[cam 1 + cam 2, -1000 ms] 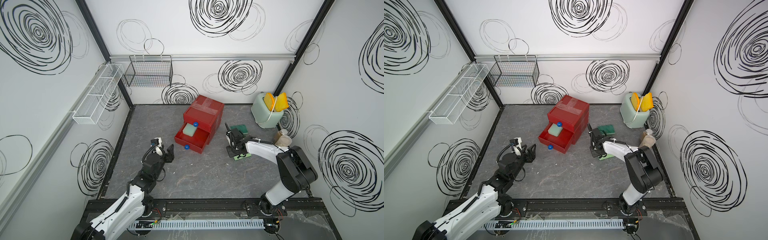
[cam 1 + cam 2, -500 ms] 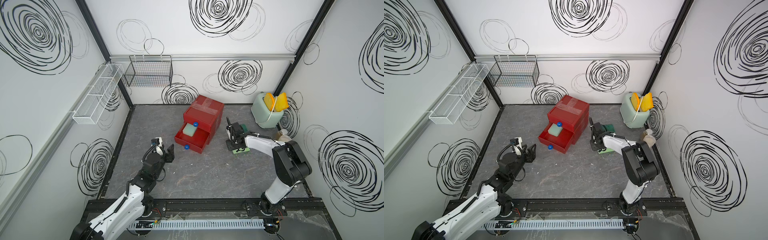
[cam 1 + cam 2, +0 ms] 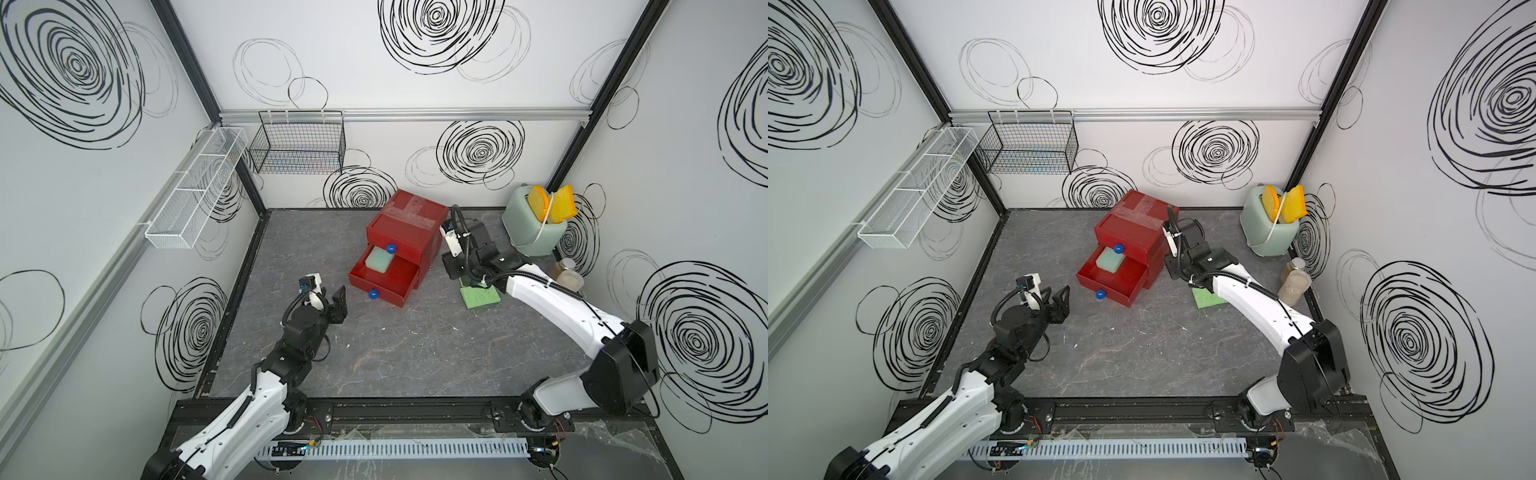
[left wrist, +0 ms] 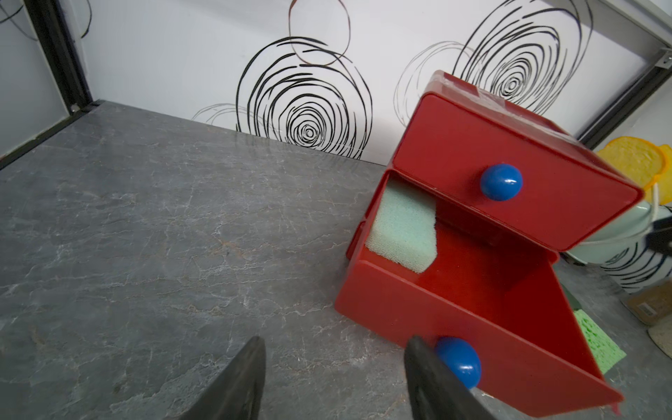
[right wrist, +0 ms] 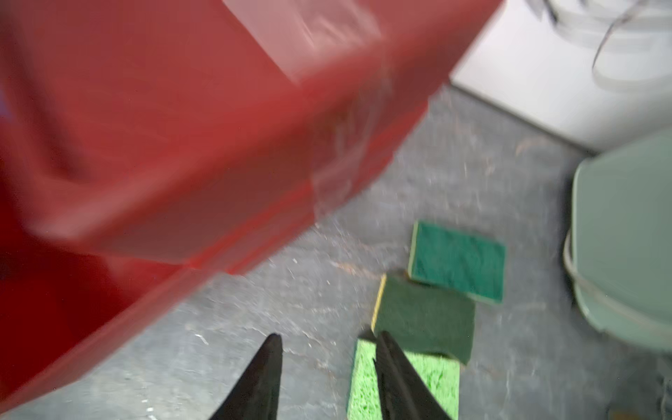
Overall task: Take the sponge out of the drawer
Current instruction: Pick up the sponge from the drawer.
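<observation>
Grey surface (image 3: 415, 353) is carrying the pulled-out drawer (image 3: 392, 296); sponge (image 3: 379, 260) is lying far-right of the wide left tool (image 4: 334, 342); right tool (image 5: 327, 336) narrowly parted, empty.

White arms (image 3: 552, 305) with black joints (image 3: 619, 370) and looping black cables (image 3: 468, 251).
</observation>
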